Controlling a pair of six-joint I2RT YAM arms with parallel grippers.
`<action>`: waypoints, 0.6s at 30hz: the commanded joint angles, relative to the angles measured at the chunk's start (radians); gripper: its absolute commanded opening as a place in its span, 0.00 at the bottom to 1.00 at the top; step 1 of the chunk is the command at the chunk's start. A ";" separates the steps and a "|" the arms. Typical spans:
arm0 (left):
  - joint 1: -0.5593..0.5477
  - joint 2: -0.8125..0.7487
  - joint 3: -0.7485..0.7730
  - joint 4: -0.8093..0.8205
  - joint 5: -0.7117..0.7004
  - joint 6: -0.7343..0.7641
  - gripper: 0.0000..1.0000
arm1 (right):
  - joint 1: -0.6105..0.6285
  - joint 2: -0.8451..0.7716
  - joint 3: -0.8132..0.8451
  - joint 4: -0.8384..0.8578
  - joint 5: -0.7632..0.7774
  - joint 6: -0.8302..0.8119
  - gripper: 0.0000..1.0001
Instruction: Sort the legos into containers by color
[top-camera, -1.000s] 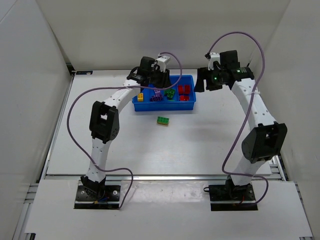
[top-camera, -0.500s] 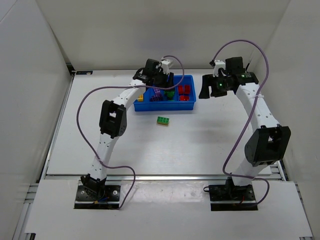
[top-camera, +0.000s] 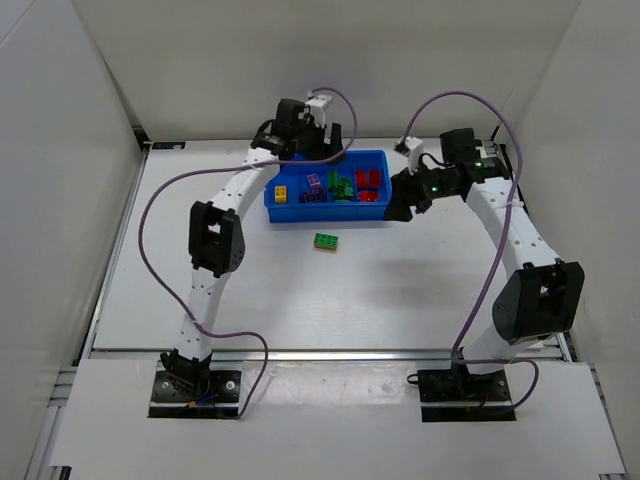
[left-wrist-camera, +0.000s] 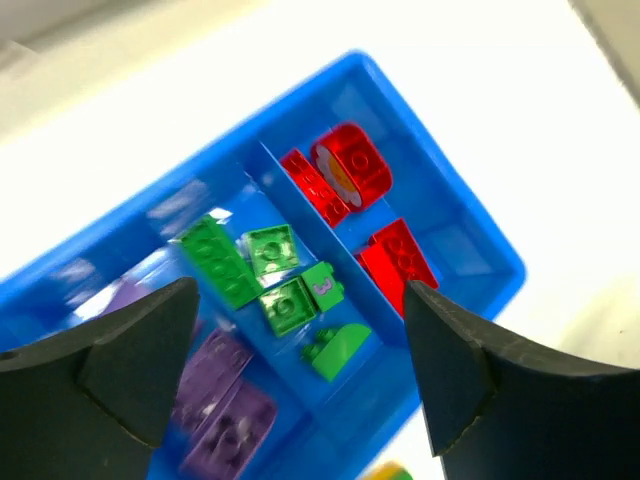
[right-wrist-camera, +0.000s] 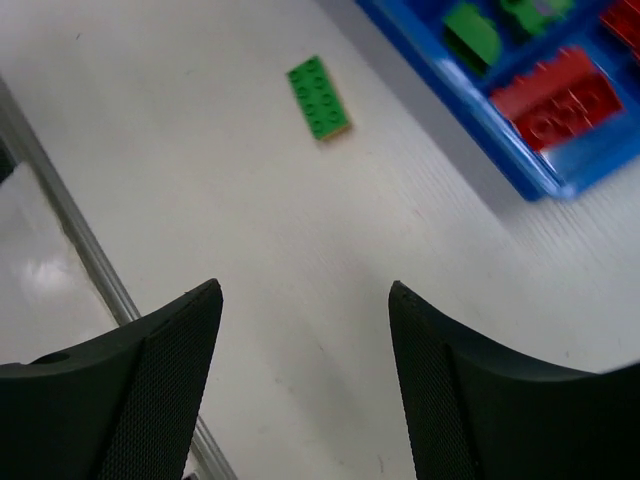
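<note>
As we see it, left gripper: fingers spread, empty, over the tray.
Right gripper: fingers apart, empty.
Green lego: on table, below tray, centre frame.

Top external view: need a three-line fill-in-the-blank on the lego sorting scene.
The one small studded plastic brick lying on the table outside the bright-blue plastic tray is ___.
The tray compartment nearest the right gripper holds only ___ bricks.
The left gripper is over the tray with its jaws ___.
Missing: green; red; open.
</note>
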 joint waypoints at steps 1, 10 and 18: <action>0.055 -0.302 0.023 -0.060 -0.018 -0.011 0.99 | 0.120 -0.024 -0.006 -0.010 -0.115 -0.161 0.71; 0.292 -0.710 -0.498 -0.009 0.252 -0.142 0.99 | 0.363 0.189 0.152 -0.059 -0.071 -0.251 0.69; 0.558 -0.931 -0.833 0.016 0.433 -0.214 0.99 | 0.467 0.447 0.368 -0.143 0.184 -0.179 0.65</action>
